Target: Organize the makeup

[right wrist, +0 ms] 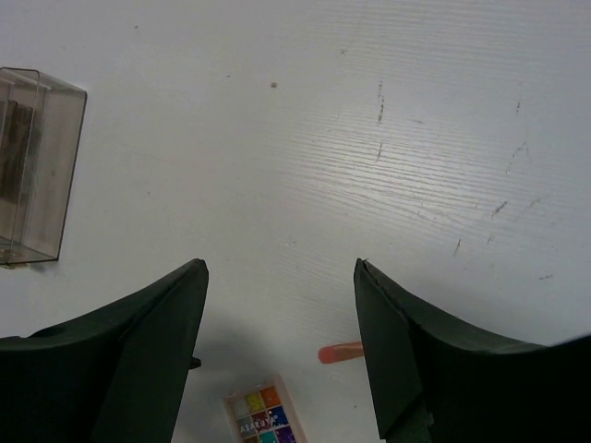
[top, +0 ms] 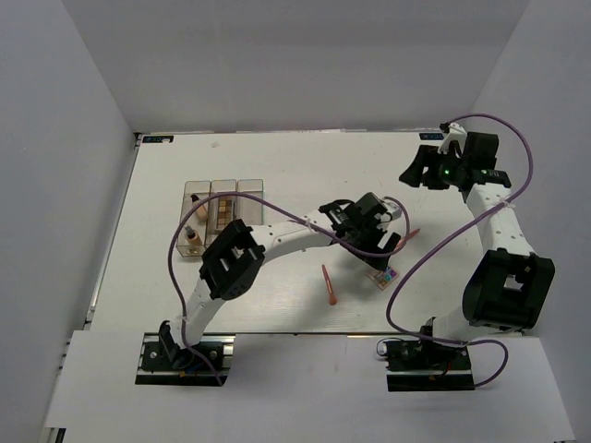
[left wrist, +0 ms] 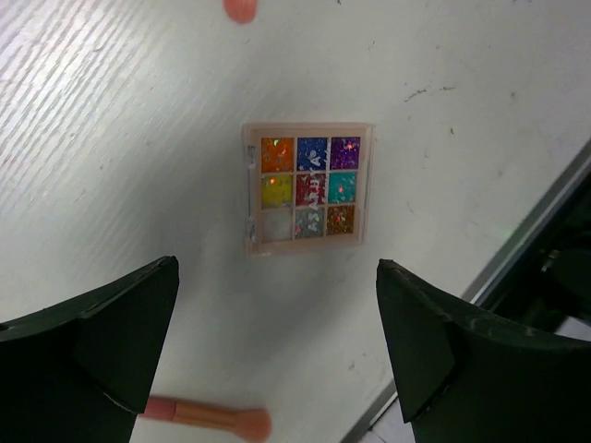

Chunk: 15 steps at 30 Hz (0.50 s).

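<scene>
Left jaws wide over the palette

My left gripper [left wrist: 277,277] hangs open and empty. The palette [left wrist: 307,189] lies flat on the table [left wrist: 111,111] at twelve o'clock, just ahead between my fingers, near-square with edges squared to them. My right gripper [right wrist: 277,272], also open, waits well apart at two o'clock, so left is nearer.

Multicolour nine-pan palette [left wrist: 307,187] lies flat between two coral applicators [top: 330,284], touching neither.
</scene>
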### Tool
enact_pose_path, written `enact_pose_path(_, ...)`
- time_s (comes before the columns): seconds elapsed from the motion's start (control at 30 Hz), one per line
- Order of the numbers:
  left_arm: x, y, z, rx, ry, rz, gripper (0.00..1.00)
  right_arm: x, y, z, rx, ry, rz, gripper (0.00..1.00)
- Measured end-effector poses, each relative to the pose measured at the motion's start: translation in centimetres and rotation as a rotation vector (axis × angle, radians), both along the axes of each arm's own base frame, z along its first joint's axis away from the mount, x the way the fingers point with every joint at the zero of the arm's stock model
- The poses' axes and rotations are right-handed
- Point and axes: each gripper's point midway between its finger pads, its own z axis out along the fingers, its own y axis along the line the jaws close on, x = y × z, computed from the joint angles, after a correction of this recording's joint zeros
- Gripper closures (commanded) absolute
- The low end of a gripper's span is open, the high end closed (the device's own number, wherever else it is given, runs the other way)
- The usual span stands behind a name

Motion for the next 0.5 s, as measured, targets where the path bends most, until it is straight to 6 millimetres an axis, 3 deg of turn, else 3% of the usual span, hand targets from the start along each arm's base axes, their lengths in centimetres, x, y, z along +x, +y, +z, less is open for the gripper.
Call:
enact_pose_path(0.13,-0.3,-1.0,-1.5,0.04,-0.044,-0.033,0.02,0.1,-1.0,0.3,0.027,0.01,-0.021,0.3)
enact_pose_path(0.5,-1.6,-2.8,-2.9,0.056,-0.09,-0.107,0.02,0.1,-1.1,0.8,0.072,0.017,-0.014,0.28)
